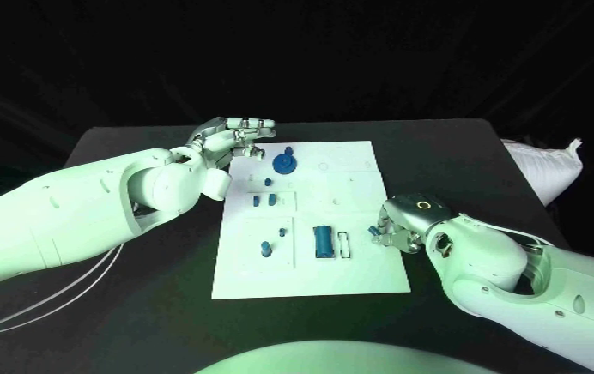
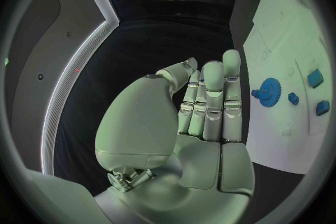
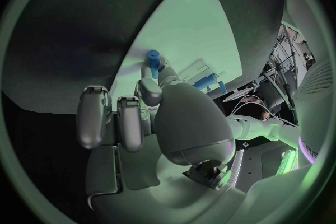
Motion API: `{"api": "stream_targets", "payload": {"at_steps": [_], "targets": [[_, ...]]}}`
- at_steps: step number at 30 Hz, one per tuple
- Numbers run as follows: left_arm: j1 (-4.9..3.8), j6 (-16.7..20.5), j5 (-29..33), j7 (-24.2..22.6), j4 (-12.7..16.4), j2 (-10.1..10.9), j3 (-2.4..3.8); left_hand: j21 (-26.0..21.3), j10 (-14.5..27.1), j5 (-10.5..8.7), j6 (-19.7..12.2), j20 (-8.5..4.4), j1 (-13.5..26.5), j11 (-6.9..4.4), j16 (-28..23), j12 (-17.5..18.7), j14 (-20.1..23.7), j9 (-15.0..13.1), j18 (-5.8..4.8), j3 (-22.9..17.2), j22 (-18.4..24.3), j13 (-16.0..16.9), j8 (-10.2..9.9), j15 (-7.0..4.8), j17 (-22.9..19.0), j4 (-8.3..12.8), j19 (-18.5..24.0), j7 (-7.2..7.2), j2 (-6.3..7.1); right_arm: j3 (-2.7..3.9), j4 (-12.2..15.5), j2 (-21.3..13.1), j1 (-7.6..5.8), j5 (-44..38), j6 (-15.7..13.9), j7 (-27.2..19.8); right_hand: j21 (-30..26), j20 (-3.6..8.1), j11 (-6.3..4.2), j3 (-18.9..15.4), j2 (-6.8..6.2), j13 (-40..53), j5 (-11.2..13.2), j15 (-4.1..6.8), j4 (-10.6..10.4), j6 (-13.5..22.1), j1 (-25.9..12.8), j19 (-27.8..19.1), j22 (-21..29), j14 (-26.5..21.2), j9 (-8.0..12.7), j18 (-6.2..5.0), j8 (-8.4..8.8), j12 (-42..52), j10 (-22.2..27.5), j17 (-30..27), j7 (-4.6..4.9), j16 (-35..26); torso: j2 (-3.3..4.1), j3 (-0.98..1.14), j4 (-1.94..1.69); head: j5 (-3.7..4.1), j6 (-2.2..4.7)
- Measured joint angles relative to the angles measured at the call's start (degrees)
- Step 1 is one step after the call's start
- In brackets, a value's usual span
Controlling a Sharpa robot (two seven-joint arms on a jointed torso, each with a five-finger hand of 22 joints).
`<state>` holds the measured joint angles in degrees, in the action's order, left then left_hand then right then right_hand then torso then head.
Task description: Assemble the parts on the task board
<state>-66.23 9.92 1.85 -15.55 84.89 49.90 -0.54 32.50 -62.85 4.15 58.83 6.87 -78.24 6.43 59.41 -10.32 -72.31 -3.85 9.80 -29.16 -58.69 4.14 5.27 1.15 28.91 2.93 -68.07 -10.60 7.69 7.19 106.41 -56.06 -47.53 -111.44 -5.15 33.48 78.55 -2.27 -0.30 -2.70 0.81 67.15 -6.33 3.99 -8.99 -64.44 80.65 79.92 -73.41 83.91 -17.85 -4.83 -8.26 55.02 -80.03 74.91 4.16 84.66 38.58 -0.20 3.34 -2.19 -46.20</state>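
Observation:
The white task board [image 1: 353,185] lies mid-table. On it are a blue gear [image 1: 287,165] [image 2: 269,91], small blue pieces [image 1: 268,183] [image 2: 315,77] and a long blue cylinder [image 1: 323,241] [image 3: 205,82]. My left hand [image 1: 235,138] [image 2: 206,106] hovers at the board's far left corner, fingers straight and holding nothing. My right hand [image 1: 394,228] [image 3: 140,117] is at the board's right edge beside the cylinder. It pinches a small blue peg [image 3: 153,59] [image 1: 372,232] between its thumb and a finger.
The black table [image 1: 136,147] surrounds the board. A white bag-like object [image 1: 545,164] lies at the table's far right edge. More small blue pieces [image 1: 265,247] sit in the board's near left section.

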Motion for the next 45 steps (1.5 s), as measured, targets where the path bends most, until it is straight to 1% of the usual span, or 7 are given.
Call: {"api": "stream_targets", "payload": {"at_steps": [7, 15, 18, 20, 24, 33, 45], "targets": [[0.0, -0.11, -0.07, 0.1, -0.01, -0.13, 0.0, 0.0, 0.0, 0.0, 0.0, 0.0, 0.0, 0.0, 0.0, 0.0, 0.0, 0.0, 0.0, 0.0, 0.0, 0.0, 0.0, 0.0, 0.0, 0.0, 0.0, 0.0, 0.0, 0.0, -0.19, 0.44, -0.08, -1.64, 0.47, 0.03, 0.0, 0.0, -0.05, 4.76, -0.06, -0.23, -2.31, -0.04, 2.02, -0.44, 2.97, 0.0, -0.13, 0.02, 0.77, 0.0, 0.81, -0.6, 0.46, 0.0, -0.22, 0.0, -0.01, 0.0, -0.14, 0.1, 0.08], [0.0, -0.22, -0.18, 0.16, -0.08, -0.14, 0.0, 0.0, 0.0, 0.0, 0.0, 0.0, 0.0, 0.0, 0.0, 0.0, 0.2, 0.0, 0.0, 0.0, 0.0, 0.0, 0.0, 0.19, 0.01, 0.0, 0.0, 0.0, 0.0, -0.66, 0.51, -0.01, 0.71, -0.44, -5.15, 0.2, 0.74, 0.11, -0.47, 9.26, -0.77, -0.31, -5.56, 0.15, -1.05, -0.81, 3.88, 0.53, -1.54, 0.1, 0.56, 0.89, 0.76, -0.5, 0.04, -0.01, -0.03, 0.0, 0.0, 0.03, -0.21, 0.24, 0.23], [0.01, -0.27, -0.36, 0.16, -0.05, -0.16, 0.0, -0.21, 0.0, 0.0, 0.0, 0.0, 0.0, 0.0, 0.0, 0.0, 0.19, 0.0, 0.0, 0.0, 0.0, 0.0, 0.0, 0.2, 0.01, 0.0, 0.0, 0.0, 0.0, -0.64, 1.5, -0.31, 0.9, 1.72, -8.28, 0.2, 1.07, 0.11, -0.6, 13.04, -3.17, -0.31, -8.51, 0.24, -2.22, -0.8, 1.32, 0.53, -1.54, 0.2, 0.62, 0.89, 0.76, -0.74, -0.09, 0.01, -0.03, 0.0, 0.01, 0.03, -0.28, 0.35, 0.31], [0.01, -0.32, -0.56, 0.16, 0.01, -0.15, 0.0, -0.21, 0.0, 0.0, 0.0, 0.0, 0.0, 0.0, 0.0, 0.0, 0.19, 0.0, 0.0, 0.0, -0.01, 0.0, 0.0, 0.19, 0.01, 0.0, 0.0, 0.0, 0.0, -0.35, 2.33, -0.53, 0.88, 3.46, -10.7, 0.2, 1.07, 0.31, -0.81, 18.09, -5.19, 0.86, -8.88, 0.36, -0.88, -0.8, -0.89, 0.73, -1.54, 0.13, 0.6, 0.89, 0.74, -0.32, -0.27, 0.04, -0.04, 0.04, 0.03, 0.03, -0.3, 0.35, 0.34], [0.03, -0.44, -1.06, 0.12, 0.15, -0.19, 0.0, -0.21, 0.19, 0.0, 0.0, 0.0, 0.0, 0.19, 0.0, -0.29, 0.2, 0.0, 0.0, 0.0, 0.05, 0.0, 0.0, 0.19, -0.09, 0.0, 0.0, 0.0, 0.0, -0.18, 3.18, -0.76, 0.81, 7.3, -14.22, 0.2, 1.07, 0.31, -0.74, 22.05, -6.59, 0.27, -8.98, 0.46, -0.86, -0.86, -3.43, 0.73, -1.54, 0.21, 0.55, 0.89, 0.72, -0.12, -0.72, 0.04, -0.11, 0.22, 0.05, 0.01, -0.37, 0.28, 0.26], [0.03, -0.58, -1.81, 0.04, 0.17, -0.27, 0.0, -0.21, 0.22, 0.0, -0.21, 0.0, 0.0, 0.22, 0.0, -0.31, 0.2, 0.0, 0.0, 0.0, 0.05, 0.0, 0.0, 0.19, -0.09, 0.0, 0.0, -0.21, 0.0, -0.13, 3.53, -0.29, 0.81, 16.54, -16.35, 0.28, 1.13, 0.22, -0.66, 23.63, -8.38, 0.72, -14.45, 0.46, -2.32, -1.42, -7.23, 1.05, -1.53, 0.21, -2.72, 0.89, 0.72, 0.11, -1.02, 0.03, -0.66, 0.22, 0.06, -0.03, -0.52, 0.32, 0.14], [0.04, -0.66, -2.18, 0.02, 0.19, -0.44, -0.01, -0.21, 0.21, 0.0, -0.21, 0.0, 0.0, 0.22, 0.0, -0.31, 0.2, 0.0, 0.0, 0.0, 0.05, 0.0, 0.0, 0.19, -0.09, 0.0, 0.0, -0.21, 0.0, -0.46, 2.23, 1.72, 0.79, 21.85, -13.54, 0.46, 1.33, 0.31, -0.57, 21.34, -8.68, 1.0, -19.6, 0.45, -4.7, -1.99, -10.67, 1.13, -1.52, 0.21, -3.49, 0.89, 0.52, 0.54, -1.32, 0.03, -0.78, 0.45, 0.12, -0.03, -0.55, 0.61, 0.3]]}}
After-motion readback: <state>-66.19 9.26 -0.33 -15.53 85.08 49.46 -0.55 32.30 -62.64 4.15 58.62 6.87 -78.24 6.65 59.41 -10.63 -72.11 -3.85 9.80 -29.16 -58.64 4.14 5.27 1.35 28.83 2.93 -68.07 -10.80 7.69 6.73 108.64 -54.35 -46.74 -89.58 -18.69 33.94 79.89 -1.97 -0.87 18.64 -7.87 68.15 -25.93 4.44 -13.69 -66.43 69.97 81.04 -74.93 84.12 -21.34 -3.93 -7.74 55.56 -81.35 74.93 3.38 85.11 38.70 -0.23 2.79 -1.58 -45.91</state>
